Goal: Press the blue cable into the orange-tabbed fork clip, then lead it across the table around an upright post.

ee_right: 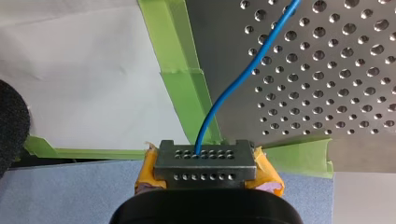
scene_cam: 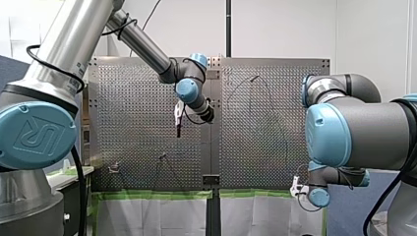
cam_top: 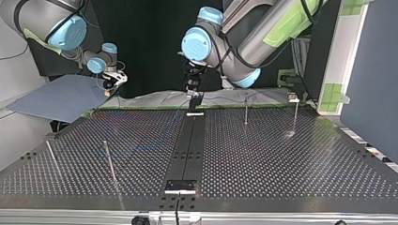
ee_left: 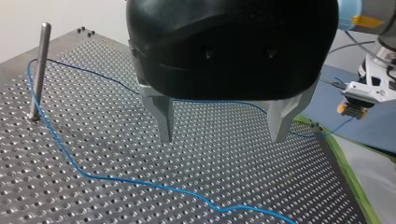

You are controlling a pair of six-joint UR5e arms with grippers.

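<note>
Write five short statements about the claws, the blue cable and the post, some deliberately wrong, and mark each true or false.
1. My right claw is shut on the blue cable. True.
2. My left claw grips the cable. False: it is open and holds nothing.
3. My right claw hangs over the middle of the perforated table. False: it is off the table's edge, by the green tape.
4. An upright post stands on the table beside the cable. True.
5. The cable lies dead straight across the table. False: it winds in curves.
</note>
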